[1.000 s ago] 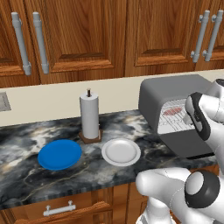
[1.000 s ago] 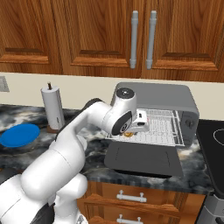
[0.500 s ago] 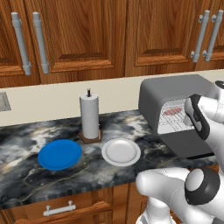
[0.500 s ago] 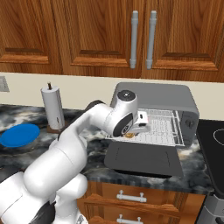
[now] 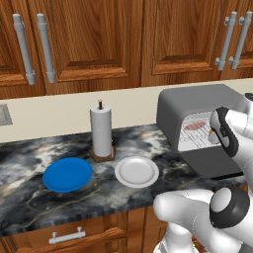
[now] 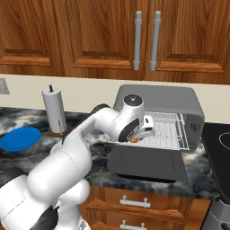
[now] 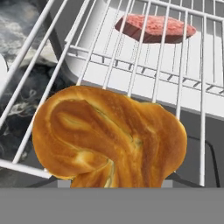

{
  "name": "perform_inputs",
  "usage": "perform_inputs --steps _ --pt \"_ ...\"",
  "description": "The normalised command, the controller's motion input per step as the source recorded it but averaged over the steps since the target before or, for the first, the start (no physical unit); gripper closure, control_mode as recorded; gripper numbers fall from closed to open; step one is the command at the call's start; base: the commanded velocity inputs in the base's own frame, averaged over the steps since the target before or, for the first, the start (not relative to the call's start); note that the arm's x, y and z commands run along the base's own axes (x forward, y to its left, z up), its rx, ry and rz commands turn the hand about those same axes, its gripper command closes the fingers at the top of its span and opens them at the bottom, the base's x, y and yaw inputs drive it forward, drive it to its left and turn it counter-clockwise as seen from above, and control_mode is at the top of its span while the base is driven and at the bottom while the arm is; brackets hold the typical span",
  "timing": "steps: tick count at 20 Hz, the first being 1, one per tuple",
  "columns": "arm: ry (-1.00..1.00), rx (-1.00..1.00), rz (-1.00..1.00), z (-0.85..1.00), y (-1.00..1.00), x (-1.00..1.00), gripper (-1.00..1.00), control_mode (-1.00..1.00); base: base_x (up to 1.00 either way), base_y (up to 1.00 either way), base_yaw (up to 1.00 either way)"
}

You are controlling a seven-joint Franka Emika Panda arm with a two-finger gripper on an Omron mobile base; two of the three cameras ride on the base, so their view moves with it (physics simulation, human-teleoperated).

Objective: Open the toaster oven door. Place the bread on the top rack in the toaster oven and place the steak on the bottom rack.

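- The bread [image 7: 107, 140], golden-brown and twisted, sits at the front edge of a silver wire shelf at the mouth of the toaster oven [image 6: 157, 96]; which of the two racks bears it I cannot tell.
- In the right base view the bread [image 6: 134, 140] shows as a small orange lump just under the gripper [image 6: 147, 128], at the oven's opening.
- The gripper's fingers are hidden behind the bread and the white hand; whether it grips the bread or stands loose I cannot tell.
- The steak [image 7: 155, 28], a pink-red slab, lies deeper inside the oven on a wire shelf, behind the bread; in the left base view the steak [image 5: 196, 125] shows through the opening.
- The toaster oven door [image 6: 147, 163] hangs open, folded down flat in front of the oven over the counter edge.
- Left of the oven on the dark marbled counter [image 5: 29, 197]: a white plate [image 5: 136, 171] nearest, then a blue plate [image 5: 67, 174], with a paper-towel roll [image 5: 101, 132] upright behind them.
- Wooden cabinets [image 5: 99, 39] hang above the oven.
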Motion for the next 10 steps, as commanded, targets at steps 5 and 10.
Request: perform_inputs --steps 5,10 --pt "0.00 0.00 0.01 -0.01 0.00 0.12 1.00 -1.00 0.00 0.00 0.00" --pt "0.00 0.00 0.00 -0.04 0.00 0.10 1.00 -1.00 0.00 0.00 0.00"
